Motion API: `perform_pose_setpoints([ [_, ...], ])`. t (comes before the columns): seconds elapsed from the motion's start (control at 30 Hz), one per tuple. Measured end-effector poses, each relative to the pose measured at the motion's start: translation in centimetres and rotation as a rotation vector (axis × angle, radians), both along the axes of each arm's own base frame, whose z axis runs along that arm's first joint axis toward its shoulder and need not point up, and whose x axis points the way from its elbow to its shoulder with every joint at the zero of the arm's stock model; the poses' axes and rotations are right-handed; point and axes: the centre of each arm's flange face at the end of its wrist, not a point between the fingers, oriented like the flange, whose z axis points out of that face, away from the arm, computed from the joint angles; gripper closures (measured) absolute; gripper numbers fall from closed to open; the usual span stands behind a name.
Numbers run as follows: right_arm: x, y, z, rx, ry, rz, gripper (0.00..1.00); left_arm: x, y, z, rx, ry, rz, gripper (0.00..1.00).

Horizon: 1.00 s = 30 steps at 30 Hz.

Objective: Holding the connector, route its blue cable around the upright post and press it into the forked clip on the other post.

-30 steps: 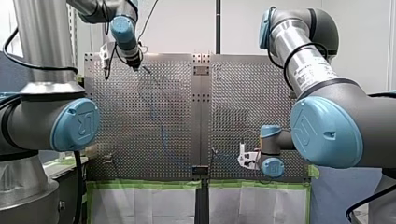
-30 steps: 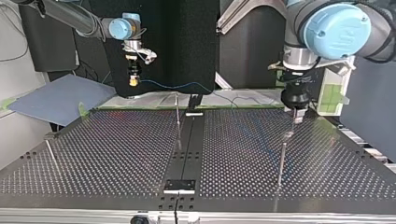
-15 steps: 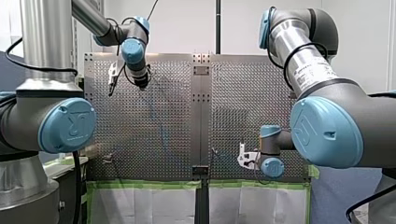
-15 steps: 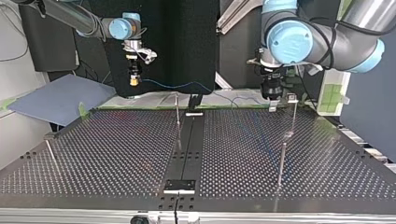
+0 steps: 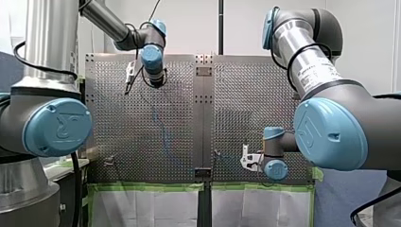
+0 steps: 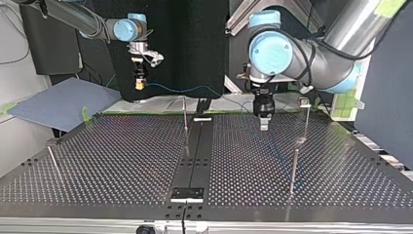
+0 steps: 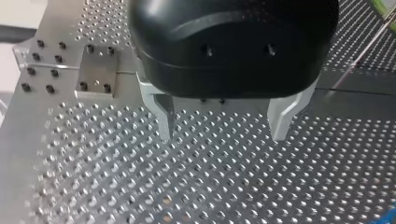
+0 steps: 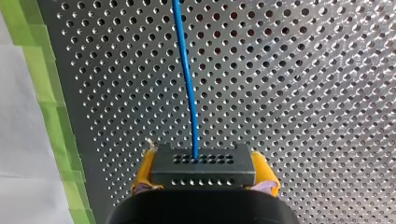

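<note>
Right jaws clamped on connector — blue cable runs ahead; left jaws wide apart, empty.

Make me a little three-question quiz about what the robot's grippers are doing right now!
1. True or false: my left gripper is holding something.
2. Pick one: what colour is the cable? A red, B blue, C green.
3. Fill the gap: my right gripper is shut on a black ____.

Key: 1 false, its fingers are open with only bare table between them. 2 B. 3 connector.
</note>
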Motion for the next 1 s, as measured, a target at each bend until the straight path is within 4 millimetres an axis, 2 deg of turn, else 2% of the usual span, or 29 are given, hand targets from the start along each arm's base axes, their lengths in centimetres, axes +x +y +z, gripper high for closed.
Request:
perform_pose_setpoints([
  [0.17, 0.0, 0.0, 0.0, -0.001, -0.001, 0.000, 1.00, 0.6, -2.6, -0.8, 0.048, -0.028, -0.009, 0.00],
  [0.47, 0.0, 0.1, -0.1, 0.003, 0.000, 0.001, 1.00, -0.7, -5.6, -0.8, 0.107, -0.086, -0.014, 0.00],
  [0.67, 0.0, 0.1, -0.1, 0.004, 0.000, 0.001, 1.00, -0.3, -5.4, -0.4, 0.138, -0.123, 0.035, 0.00],
  [1.0, 0.1, 0.1, -0.1, 0.004, 0.001, 0.008, 1.00, 1.2, -3.7, 0.2, 0.190, -0.174, 0.156, 0.00],
])
